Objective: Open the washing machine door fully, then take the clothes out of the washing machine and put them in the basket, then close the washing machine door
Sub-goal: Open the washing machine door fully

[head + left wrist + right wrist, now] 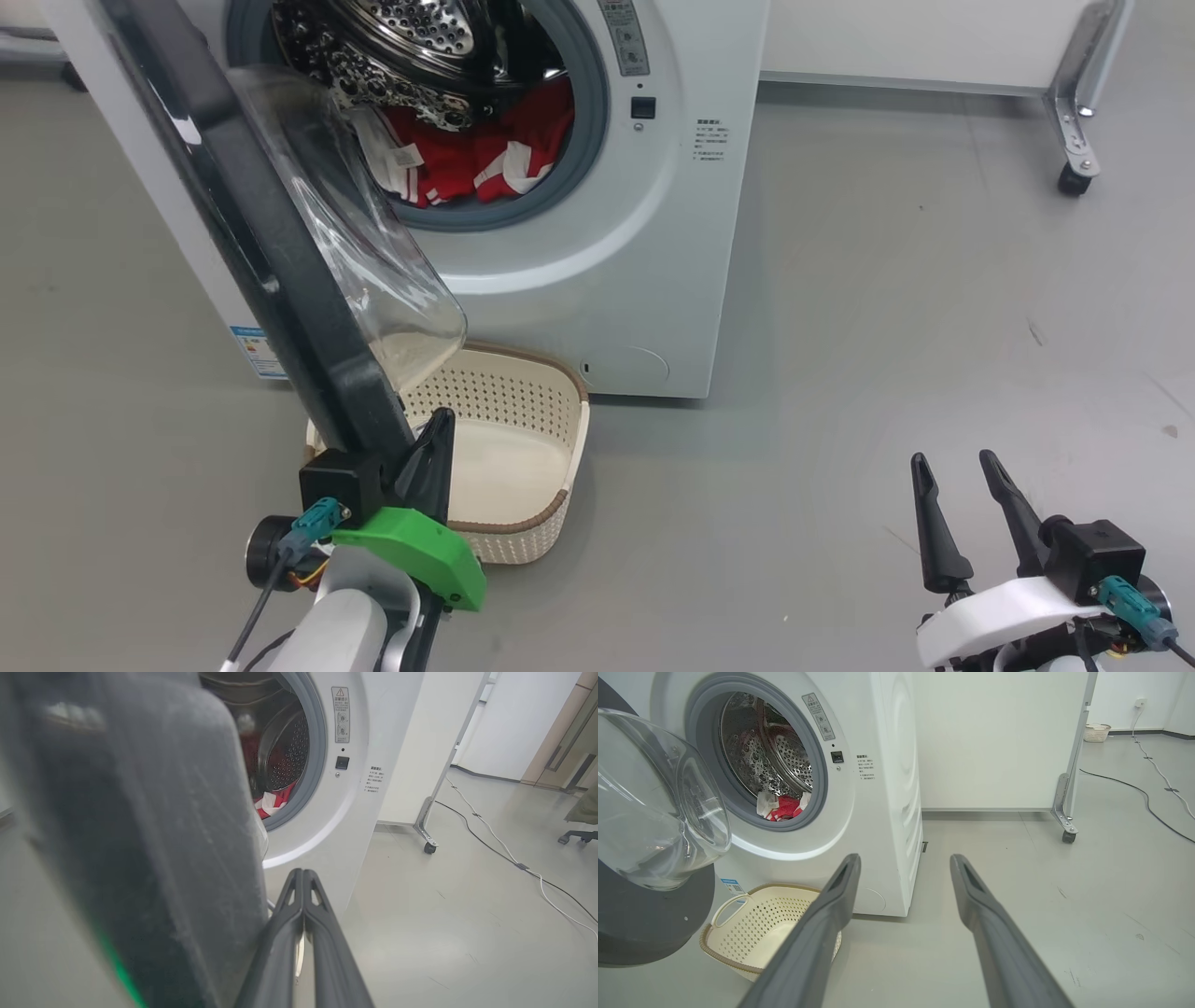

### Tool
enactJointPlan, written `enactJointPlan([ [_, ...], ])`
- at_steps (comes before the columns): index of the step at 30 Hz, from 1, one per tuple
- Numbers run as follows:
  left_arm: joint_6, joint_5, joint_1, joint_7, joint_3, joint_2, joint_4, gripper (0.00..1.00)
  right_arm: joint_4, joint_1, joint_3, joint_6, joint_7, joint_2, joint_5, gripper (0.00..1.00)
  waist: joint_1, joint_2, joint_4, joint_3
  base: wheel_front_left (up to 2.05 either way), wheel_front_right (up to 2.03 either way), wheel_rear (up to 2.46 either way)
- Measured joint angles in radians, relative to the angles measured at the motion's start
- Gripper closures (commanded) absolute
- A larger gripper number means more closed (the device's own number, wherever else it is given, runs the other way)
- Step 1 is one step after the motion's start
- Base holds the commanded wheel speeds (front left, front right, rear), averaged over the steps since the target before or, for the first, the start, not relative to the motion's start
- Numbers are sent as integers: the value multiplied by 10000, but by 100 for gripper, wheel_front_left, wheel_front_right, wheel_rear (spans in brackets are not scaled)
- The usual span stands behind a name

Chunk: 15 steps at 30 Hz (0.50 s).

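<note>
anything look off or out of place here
Nothing spilled or damaged. The black-rimmed round glass door of the white front-loading washing machine overhangs one end of the empty cream perforated plastic basket, partly covering it; the red striped fabric clothes lie inside the drum.

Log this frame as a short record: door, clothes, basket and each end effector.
washing machine door: open, swung outward
clothes: red, inside the washing machine
basket: empty, in front of the machine
left end effector: shut, beside the door's lower rim
right end effector: open, holding nothing
</note>
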Motion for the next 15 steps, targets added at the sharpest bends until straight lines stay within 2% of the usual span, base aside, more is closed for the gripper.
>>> enactJointPlan([
  [15,15,-182,1,-219,79,4,265,100,17,189,-6,92,0,59,-73,0,0,0,1263,-119,0,0,0],
])
